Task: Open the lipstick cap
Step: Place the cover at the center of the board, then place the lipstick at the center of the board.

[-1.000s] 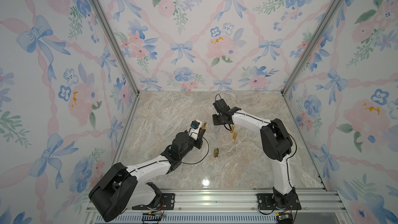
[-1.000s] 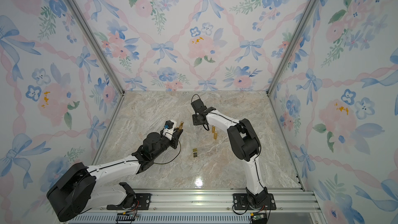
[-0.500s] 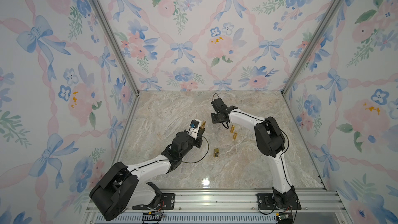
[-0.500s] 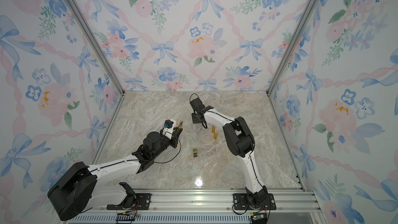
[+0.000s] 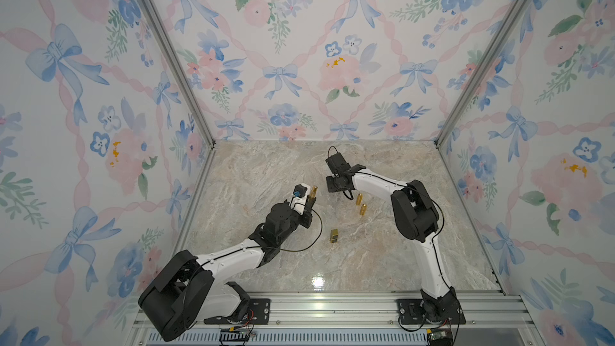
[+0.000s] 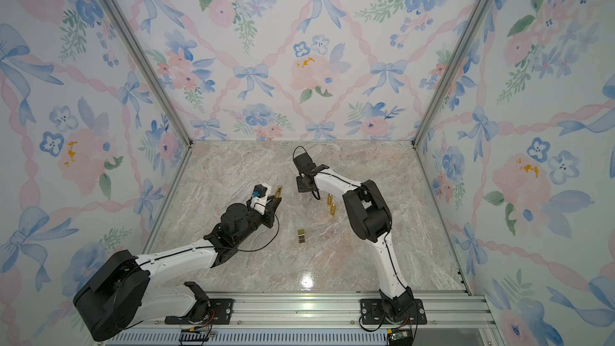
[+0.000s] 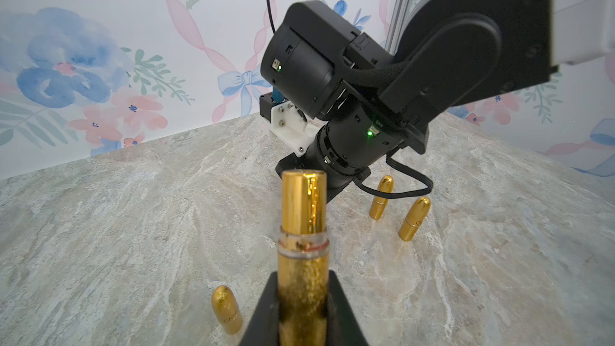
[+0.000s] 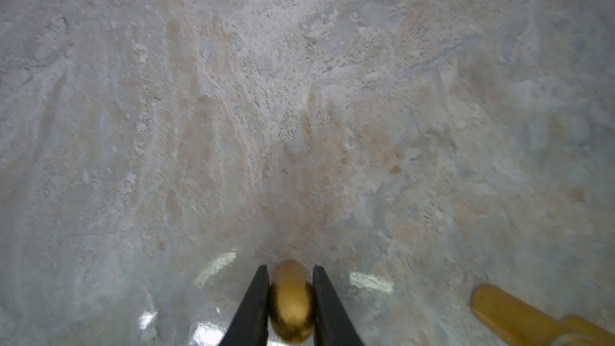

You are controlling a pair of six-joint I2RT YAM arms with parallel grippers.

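the lipstick (image 7: 303,228) is off the table, clamped in the left gripper (image 7: 303,276). both black fingers (image 7: 266,307) press on its glittery gold lower half. above them a smudged ring and then a shiny gold upper section stand free. whether that section is the cap i cannot tell. in both top views the lipstick (image 5: 313,190) (image 6: 278,190) sticks out past the fingertips.

to the right of the lipstick and a little farther back, apart from it, is the right gripper (image 8: 290,266). its 2 fingers (image 8: 253,307) are part open around a rounded gold piece (image 8: 291,307), low over the marble table (image 8: 299,94), not yet gripping it. i cannot tell whether the piece touches the marble, or whether it is the cap. in the left wrist view that arm's wrist stands right behind the lipstick's top.

2 gold bullets (image 5: 358,199) (image 5: 362,209) stand on the table to the right of the lipstick, close together, tips up in the left wrist view (image 7: 381,196) (image 7: 414,218). a 3rd bullet (image 7: 227,309) stands on the marble near the lipstick, below it. a small gold box (image 5: 334,235) (image 6: 302,236) sits to the right of the lipstick and nearer the base rail, well apart from it. the right wrist view also shows a blurred gold shape (image 8: 506,314) lying on the marble.
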